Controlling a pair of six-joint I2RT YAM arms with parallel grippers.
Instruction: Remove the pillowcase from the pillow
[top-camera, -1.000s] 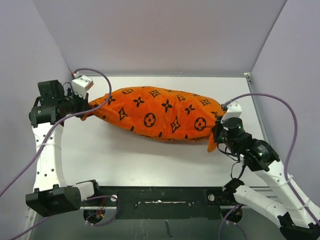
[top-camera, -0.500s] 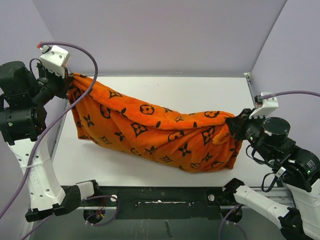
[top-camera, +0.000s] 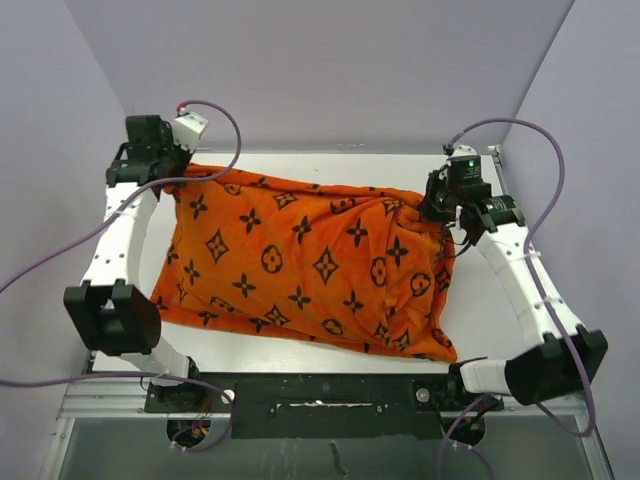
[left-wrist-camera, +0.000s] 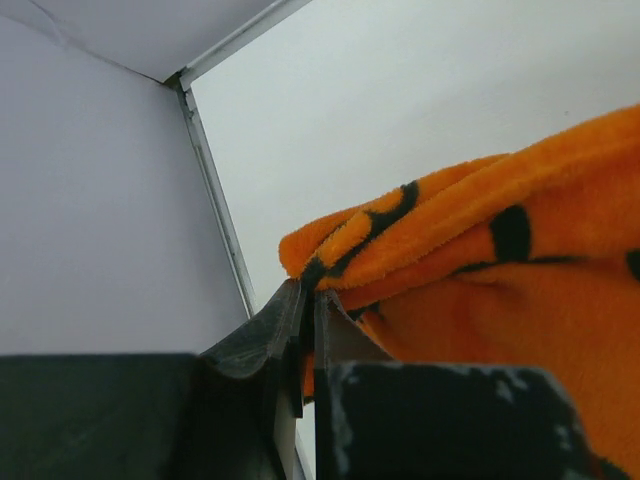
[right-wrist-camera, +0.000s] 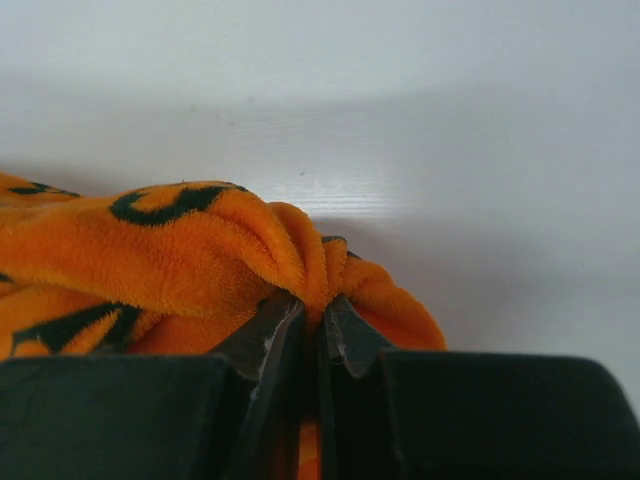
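The orange pillowcase (top-camera: 300, 265) with black motifs hangs spread wide between both arms, its lower edge near the table's front. My left gripper (top-camera: 178, 170) is shut on its far left corner, and the left wrist view shows the plush fabric (left-wrist-camera: 440, 230) pinched at my left gripper (left-wrist-camera: 310, 292). My right gripper (top-camera: 436, 205) is shut on the far right corner; in the right wrist view a fold of the pillowcase (right-wrist-camera: 200, 250) is clamped in my right gripper (right-wrist-camera: 312, 308). The pillow is hidden; no white shows.
The white table (top-camera: 480, 300) is walled by grey panels (top-camera: 320, 70) at the back and sides. A black base rail (top-camera: 320, 395) runs along the near edge. Purple cables (top-camera: 545, 170) loop off both wrists.
Both arms have swung toward the back of the table, carrying the pillowcase corners. The cover went from a stretched bundle to a broad sheet hanging toward the front.
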